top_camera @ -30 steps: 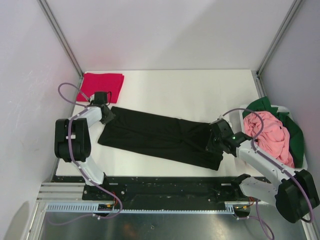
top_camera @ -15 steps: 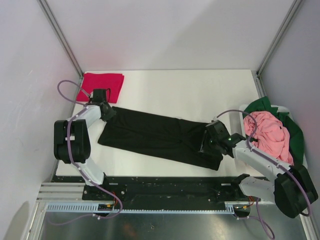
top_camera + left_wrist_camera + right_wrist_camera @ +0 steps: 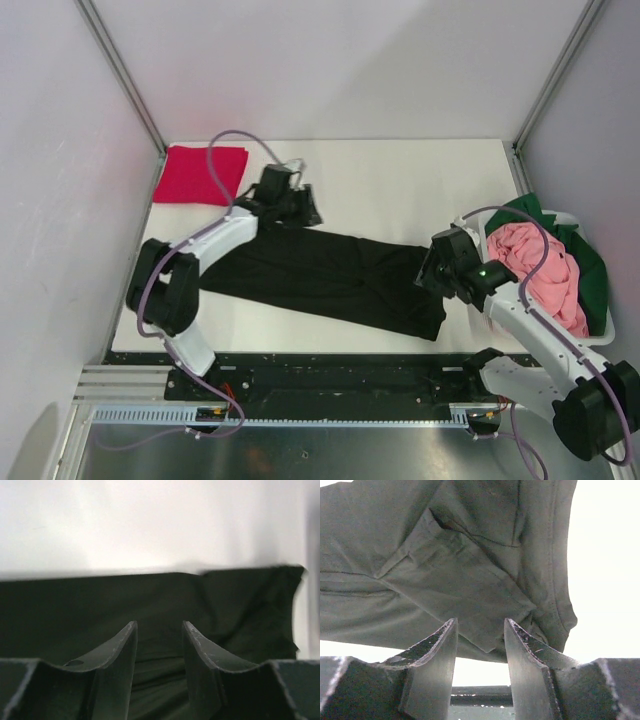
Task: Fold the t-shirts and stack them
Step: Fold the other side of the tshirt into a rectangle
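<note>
White table (image 3: 400, 180), black t-shirt (image 3: 330, 275), left jaws parted, moved right along its far edge, right jaws parted

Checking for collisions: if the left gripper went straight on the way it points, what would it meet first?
The black t-shirt: it lies right ahead of the open left gripper, across its whole line of travel. How close is unclear.
</note>
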